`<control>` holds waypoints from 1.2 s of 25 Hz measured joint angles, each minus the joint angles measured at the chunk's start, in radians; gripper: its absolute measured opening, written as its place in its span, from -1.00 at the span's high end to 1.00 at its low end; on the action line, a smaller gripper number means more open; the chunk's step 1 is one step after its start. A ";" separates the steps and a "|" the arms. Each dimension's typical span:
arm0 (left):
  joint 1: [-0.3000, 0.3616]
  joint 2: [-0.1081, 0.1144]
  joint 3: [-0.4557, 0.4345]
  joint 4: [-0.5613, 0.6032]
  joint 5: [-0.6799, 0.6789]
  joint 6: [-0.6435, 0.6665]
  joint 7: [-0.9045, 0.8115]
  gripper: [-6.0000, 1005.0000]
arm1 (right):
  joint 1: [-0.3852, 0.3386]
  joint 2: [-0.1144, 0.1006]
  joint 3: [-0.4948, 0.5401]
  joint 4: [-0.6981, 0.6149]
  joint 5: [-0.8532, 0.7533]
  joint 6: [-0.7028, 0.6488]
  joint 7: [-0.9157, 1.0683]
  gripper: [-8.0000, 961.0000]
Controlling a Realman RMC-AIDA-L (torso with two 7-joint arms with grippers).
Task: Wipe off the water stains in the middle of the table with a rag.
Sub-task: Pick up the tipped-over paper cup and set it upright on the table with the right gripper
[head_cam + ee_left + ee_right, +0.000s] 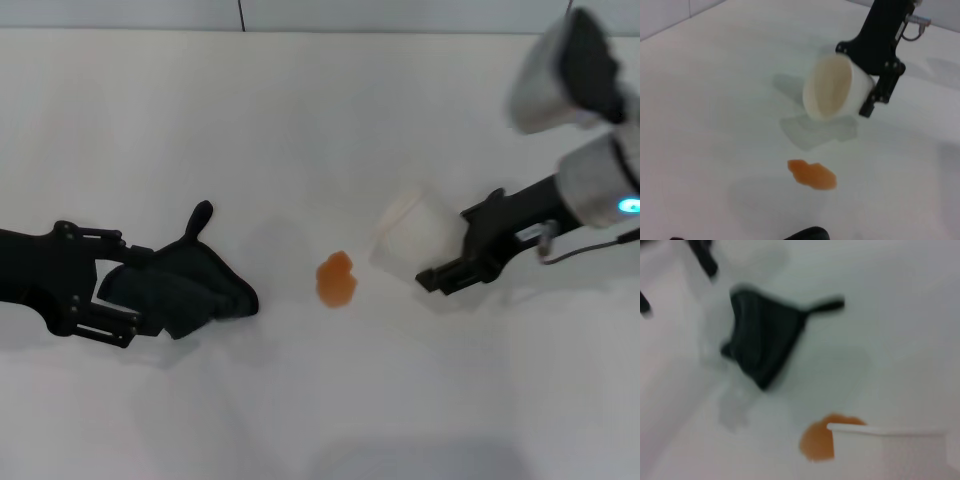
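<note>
The orange-brown water stain (337, 278) lies in the middle of the white table (300, 120). The black rag (190, 285) lies left of it, its pointed tail toward the back. My left gripper (112, 288) is open, its fingers on either side of the rag's left edge. My right gripper (445, 250) is shut on a white cup (405, 232), held tilted just right of the stain. In the left wrist view the stain (812, 175) lies below the tilted cup (832, 90). The right wrist view shows the rag (765, 337), the stain (817, 440) and the cup's rim (890, 430).
The table's back edge meets a wall (300, 12) at the far side. My right arm (590, 180) reaches in from the back right. Bare white table lies in front of the stain and behind it.
</note>
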State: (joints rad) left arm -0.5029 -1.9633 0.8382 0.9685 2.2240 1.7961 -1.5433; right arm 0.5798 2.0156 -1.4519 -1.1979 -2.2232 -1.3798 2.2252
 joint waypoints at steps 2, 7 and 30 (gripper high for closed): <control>0.000 0.000 -0.003 0.000 -0.001 0.000 0.000 -0.74 | -0.063 0.000 0.079 -0.002 0.082 0.000 -0.116 -0.36; 0.000 0.000 -0.007 0.001 -0.004 0.001 -0.002 -0.74 | -0.199 -0.001 0.221 0.048 0.345 0.002 -0.453 -0.35; 0.008 -0.001 -0.009 0.007 -0.021 0.006 -0.016 -0.74 | -0.215 -0.003 0.323 0.789 1.052 0.011 -1.478 -0.34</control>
State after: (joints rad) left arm -0.4946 -1.9642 0.8292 0.9757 2.2027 1.8026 -1.5593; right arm 0.3651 2.0126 -1.1290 -0.4087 -1.1707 -1.3689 0.7475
